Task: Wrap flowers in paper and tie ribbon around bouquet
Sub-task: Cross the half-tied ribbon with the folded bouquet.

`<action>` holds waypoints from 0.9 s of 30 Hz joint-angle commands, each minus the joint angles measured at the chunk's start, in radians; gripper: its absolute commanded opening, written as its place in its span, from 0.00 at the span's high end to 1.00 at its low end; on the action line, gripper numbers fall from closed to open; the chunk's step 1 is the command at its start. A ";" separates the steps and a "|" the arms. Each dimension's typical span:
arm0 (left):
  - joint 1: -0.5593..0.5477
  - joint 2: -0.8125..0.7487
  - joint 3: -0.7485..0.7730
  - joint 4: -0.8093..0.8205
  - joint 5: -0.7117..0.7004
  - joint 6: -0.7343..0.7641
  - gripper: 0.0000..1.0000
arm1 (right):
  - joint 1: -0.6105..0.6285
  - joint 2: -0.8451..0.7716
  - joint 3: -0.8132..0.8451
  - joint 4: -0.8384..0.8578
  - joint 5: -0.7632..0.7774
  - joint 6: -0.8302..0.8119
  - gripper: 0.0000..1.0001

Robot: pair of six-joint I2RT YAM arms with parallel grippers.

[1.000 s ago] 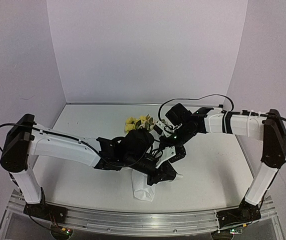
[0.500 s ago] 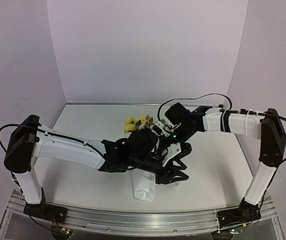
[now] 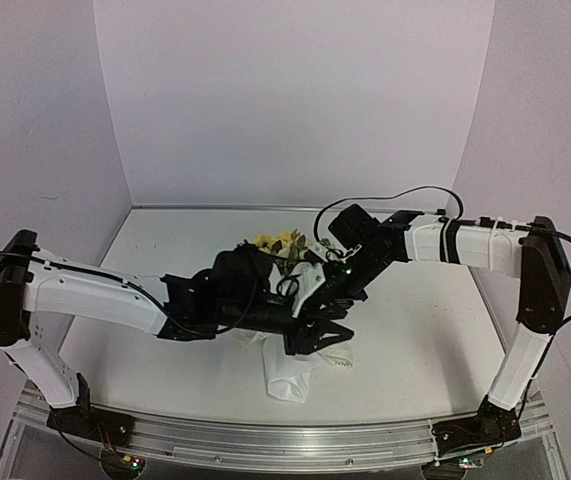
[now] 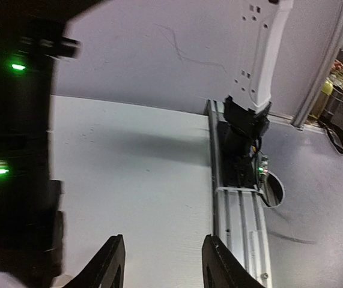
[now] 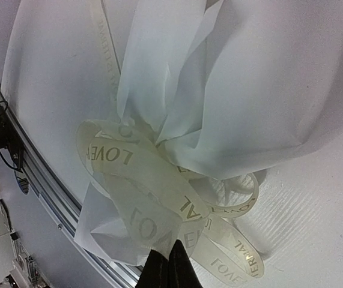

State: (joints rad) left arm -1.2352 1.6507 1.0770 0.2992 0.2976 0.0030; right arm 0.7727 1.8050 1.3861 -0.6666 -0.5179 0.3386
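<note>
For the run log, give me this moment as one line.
left gripper: open, empty | right gripper: shut on sheer white lettered ribbon | white paper bouquet: ribbon looped around its narrow part

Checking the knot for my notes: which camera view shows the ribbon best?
Right wrist: the ribbon fills it, lettering legible, looped around the paper. Top external: barely a scrap; left wrist: none.
</note>
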 commanded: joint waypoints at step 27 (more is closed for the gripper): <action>0.292 0.013 0.010 -0.217 0.095 0.127 0.57 | 0.065 -0.107 0.036 -0.005 -0.019 -0.023 1.00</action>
State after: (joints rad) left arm -0.9458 1.6460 1.0229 0.0919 0.3449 0.0939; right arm 0.8287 1.7241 1.3861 -0.6713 -0.5268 0.3342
